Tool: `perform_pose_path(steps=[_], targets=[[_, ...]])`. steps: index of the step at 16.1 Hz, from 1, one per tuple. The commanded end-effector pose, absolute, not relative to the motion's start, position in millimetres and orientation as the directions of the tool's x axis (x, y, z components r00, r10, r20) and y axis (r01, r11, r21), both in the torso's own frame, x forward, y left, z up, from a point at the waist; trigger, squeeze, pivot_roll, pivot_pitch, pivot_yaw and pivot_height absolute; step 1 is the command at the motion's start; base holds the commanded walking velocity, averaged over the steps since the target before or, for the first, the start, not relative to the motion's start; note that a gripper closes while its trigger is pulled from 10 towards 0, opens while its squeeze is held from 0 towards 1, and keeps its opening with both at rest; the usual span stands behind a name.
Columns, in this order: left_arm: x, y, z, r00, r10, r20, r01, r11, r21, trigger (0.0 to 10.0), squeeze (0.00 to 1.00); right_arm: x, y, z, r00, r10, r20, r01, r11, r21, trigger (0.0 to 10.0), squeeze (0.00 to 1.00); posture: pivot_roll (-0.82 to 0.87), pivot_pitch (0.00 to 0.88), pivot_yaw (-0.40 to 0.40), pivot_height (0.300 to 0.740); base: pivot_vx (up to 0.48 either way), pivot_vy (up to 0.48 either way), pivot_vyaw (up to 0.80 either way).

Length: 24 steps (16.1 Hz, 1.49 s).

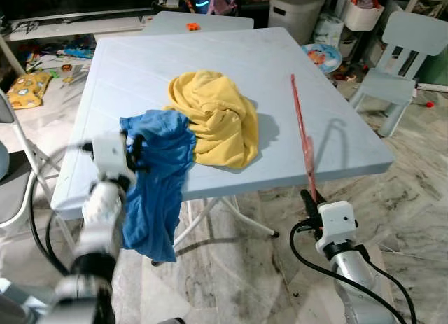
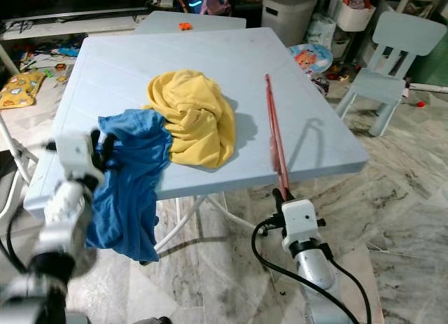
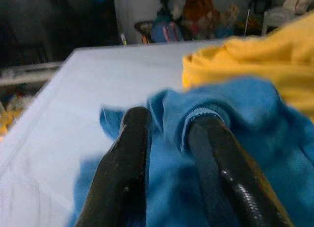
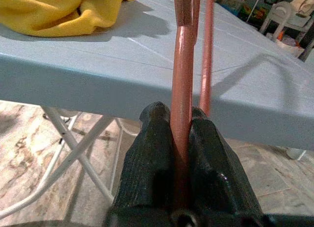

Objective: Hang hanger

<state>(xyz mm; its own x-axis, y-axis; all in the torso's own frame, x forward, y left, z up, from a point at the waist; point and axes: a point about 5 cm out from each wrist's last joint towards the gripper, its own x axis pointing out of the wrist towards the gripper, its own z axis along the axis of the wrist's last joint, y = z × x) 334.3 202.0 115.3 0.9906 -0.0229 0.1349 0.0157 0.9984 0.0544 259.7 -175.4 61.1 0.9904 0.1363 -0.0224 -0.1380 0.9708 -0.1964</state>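
A thin red hanger (image 1: 301,124) stands tilted up over the right part of the light blue table (image 1: 140,65). My right gripper (image 1: 308,196) is shut on its lower end, just off the table's front edge; the right wrist view has the hanger (image 4: 182,80) pinched between the fingers. A blue shirt (image 1: 164,177) drapes over the front left edge, beside a crumpled yellow shirt (image 1: 213,117). My left gripper (image 1: 138,150) is at the blue shirt's left edge. In the left wrist view its fingers (image 3: 132,138) stand close together with blue cloth (image 3: 235,119) between them.
A pale blue child's chair (image 1: 402,51) stands to the right of the table, a white bin (image 1: 297,9) behind it. A second small table (image 1: 189,19) sits at the back. A folding chair's metal frame (image 1: 31,156) is at the left. Marble floor lies in front.
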Motion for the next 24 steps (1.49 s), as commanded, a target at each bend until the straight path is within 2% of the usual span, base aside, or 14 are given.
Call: perform_pose_path(steps=[1, 6, 11, 15, 18, 19, 20, 21, 22, 24], targets=[[331.8, 199.4, 118.3, 0.991, -0.015, 0.131, 0.009, 0.999, 0.041, 10.0, 1.00, 255.5, -173.0, 44.4, 0.984, 0.139, -0.115, -0.158, 0.970, -0.183, 10.0, 0.00, 0.03, 0.091, 0.003, 0.740, 0.000, 0.000, 0.00], [307.7, 179.5, 115.0, 0.997, 0.060, 0.051, -0.057, 0.997, -0.053, 10.0, 1.00, 259.7, -173.6, 43.3, 0.984, 0.135, -0.115, -0.155, 0.970, -0.187, 10.0, 0.00, 0.03, 0.087, 0.010, 0.740, 0.000, 0.000, 0.00], [281.0, 166.9, 114.3, 0.996, 0.094, 0.006, -0.093, 0.994, -0.060, 10.0, 1.00, 257.1, -171.2, 37.7, 0.983, 0.132, -0.129, -0.155, 0.970, -0.189, 10.0, 0.00, 0.04, 0.085, 0.019, 0.740, 0.000, 0.000, 0.00], [275.8, 173.4, 108.2, 0.986, 0.151, -0.077, -0.160, 0.979, -0.128, 10.0, 1.00, 259.6, -168.4, 38.2, 0.984, 0.131, -0.123, -0.153, 0.970, -0.187, 10.0, 0.00, 0.04, 0.084, 0.025, 0.740, 0.000, 0.000, 0.00], [275.4, 176.7, 105.2, 0.980, 0.158, -0.120, -0.172, 0.978, -0.117, 10.0, 1.00, 259.9, -169.3, 37.0, 0.984, 0.128, -0.125, -0.150, 0.970, -0.189, 10.0, 0.00, 0.04, 0.081, 0.030, 0.740, 0.000, 0.000, 0.00], [276.0, 177.8, 97.4, 0.969, 0.169, -0.178, -0.192, 0.973, -0.125, 10.0, 0.54, 260.1, -169.3, 36.7, 0.984, 0.126, -0.126, -0.148, 0.971, -0.189, 10.0, 0.00, 0.04, 0.079, 0.032, 0.740, 0.000, 0.000, 0.00], [276.6, 176.7, 93.1, 0.966, 0.152, -0.208, -0.185, 0.971, -0.148, 10.0, 0.54, 260.2, -169.1, 36.5, 0.984, 0.125, -0.126, -0.147, 0.971, -0.189, 10.0, 0.00, 0.04, 0.079, 0.033, 0.740, 0.000, 0.000, 0.00], [276.6, 174.3, 84.6, 0.957, 0.118, -0.263, -0.169, 0.969, -0.182, 8.8, 0.00, 260.3, -168.9, 36.0, 0.985, 0.121, -0.126, -0.143, 0.971, -0.190, 10.0, 0.00, 0.04, 0.076, 0.036, 0.740, 0.000, 0.000, 0.00], [276.3, 174.2, 82.7, 0.954, 0.115, -0.276, -0.170, 0.968, -0.183, 5.0, 0.00, 260.3, -169.0, 35.9, 0.985, 0.120, -0.125, -0.143, 0.971, -0.190, 10.0, 0.00, 0.04, 0.075, 0.037, 0.740, 0.000, 0.000, 0.00], [275.0, 171.8, 75.3, 0.938, 0.107, -0.330, -0.173, 0.969, -0.177, 0.0, 0.00, 260.0, -171.5, 35.7, 0.986, 0.112, -0.126, -0.135, 0.972, -0.193, 10.0, 0.00, 0.03, 0.076, 0.041, 0.740, 0.000, 0.000, 0.00]])
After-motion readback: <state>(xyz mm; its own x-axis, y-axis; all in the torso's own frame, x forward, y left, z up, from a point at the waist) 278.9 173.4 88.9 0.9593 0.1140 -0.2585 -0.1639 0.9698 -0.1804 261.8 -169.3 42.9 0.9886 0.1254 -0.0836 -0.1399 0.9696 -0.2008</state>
